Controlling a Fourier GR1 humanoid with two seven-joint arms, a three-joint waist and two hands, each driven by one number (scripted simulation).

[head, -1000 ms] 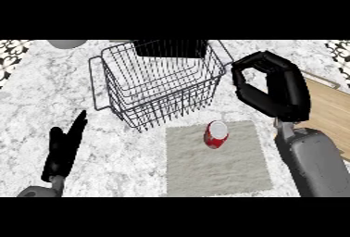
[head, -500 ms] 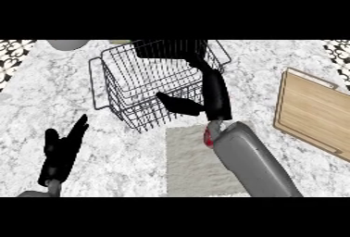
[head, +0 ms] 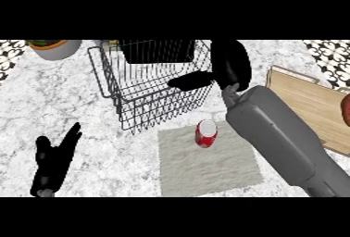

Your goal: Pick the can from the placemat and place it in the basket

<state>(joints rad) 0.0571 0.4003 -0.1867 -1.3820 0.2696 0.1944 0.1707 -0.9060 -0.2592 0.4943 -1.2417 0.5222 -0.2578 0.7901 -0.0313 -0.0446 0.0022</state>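
- While the can (head: pixel 206 133) is standing upright near the upper edge of the placemat (head: pixel 212 162), at the centre of the frame, nothing is grasping it. It is sitting apart from both hands.
- The right hand (head: pixel 229 65) is hovering in the upper middle of the frame, beyond the can and just beside the right wall of the basket (head: pixel 147 88). Its fingers are released and holding nothing, and its thumb is pointing left across the wire.
- The likeliest trouble is coming from the right forearm (head: pixel 280 134), which is lying diagonally just to the right of the can. In my judgement, drawing the hand back down towards the can risks the wrist or forearm knocking it over. A tipped can may roll off the mat across the worktop (head: pixel 68 106).
- The thumb is also sitting close enough to the wire to snag, and a snag may drag the basket away from the mat.
- Pulling the arm rightward risks nudging the wooden board (head: pixel 308 104) at the frame's right.
- The left hand (head: pixel 54 159) is resting at the lower left with its fingers straight and unclenched, well apart from everything.
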